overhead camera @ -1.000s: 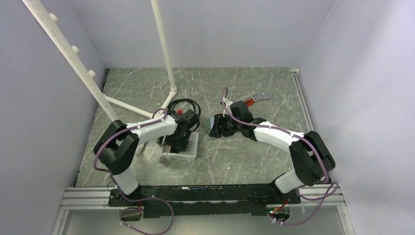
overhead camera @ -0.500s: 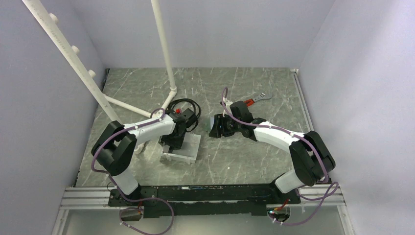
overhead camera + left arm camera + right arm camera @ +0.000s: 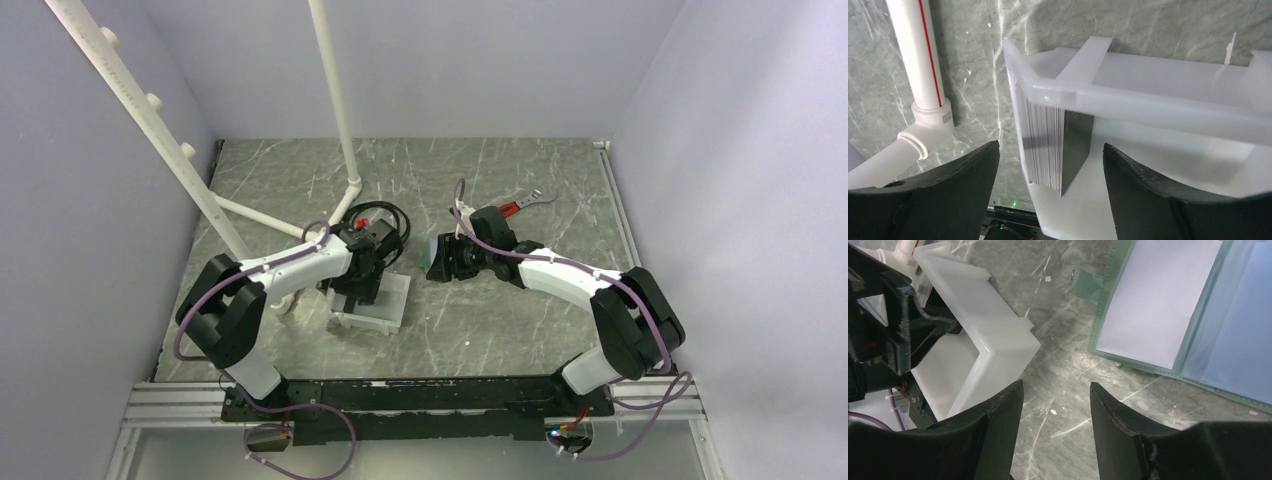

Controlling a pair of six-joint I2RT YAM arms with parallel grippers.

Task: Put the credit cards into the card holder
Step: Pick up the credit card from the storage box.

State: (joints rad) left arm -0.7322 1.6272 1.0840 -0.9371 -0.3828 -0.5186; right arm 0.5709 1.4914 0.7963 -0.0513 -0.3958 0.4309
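Top view: the left gripper (image 3: 360,292) hangs over the white tray (image 3: 392,300) at left centre of the marbled table (image 3: 480,325); the right gripper (image 3: 452,262) sits low at the card holder (image 3: 436,256), which lies to the right of the tray and apart from it; a red-handled wrench (image 3: 527,201) lies farther off, to the right; a white pipe frame (image 3: 345,150) rises at far left

Left wrist view: the credit cards (image 3: 1045,145) stand on edge as one packed stack against the tray's left wall, the stack's right face showing dark grey; the left jaws stand apart, one dark finger (image 3: 948,185) on either side of the stack, nothing clamped

Right wrist view: the card holder lies open and flat, pale translucent pockets facing up; the right jaws stand apart over bare table between tray and holder, gripping nothing
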